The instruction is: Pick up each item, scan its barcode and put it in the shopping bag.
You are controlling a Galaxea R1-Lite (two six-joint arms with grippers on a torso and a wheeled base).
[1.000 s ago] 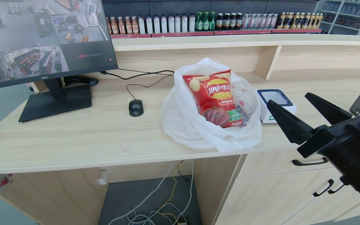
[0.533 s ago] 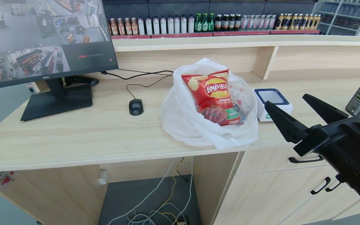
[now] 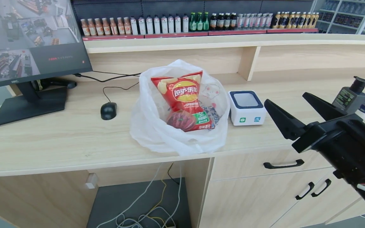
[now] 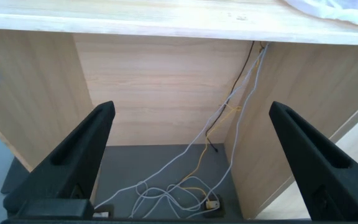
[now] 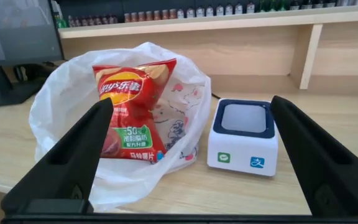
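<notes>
Right gripper (image 3: 285, 98) is hanging in front of the counter (image 3: 59, 139) edge. Its fingers are spread wide with nothing between them, and it's pointed toward the white scanner box (image 3: 246, 107). Left gripper (image 4: 191, 106) is wide open and empty too. It sits low, facing the open space under the counter, where a tangle of cables (image 4: 173, 190) drops to the floor.

The shopping bag (image 3: 157, 133) is a white plastic one, slumped on the counter near the front edge with its mouth open. The red chip bag (image 3: 182, 98) is inside it, leaning against the back of the bag with its top poking out. The scanner sits just beside the bag on the robot's right, window facing up.

Off to the left there's a black mouse (image 3: 108, 110) and a monitor (image 3: 27, 41) on its stand. Far right on the counter is a grey bottle with a black cap (image 3: 348, 95).
</notes>
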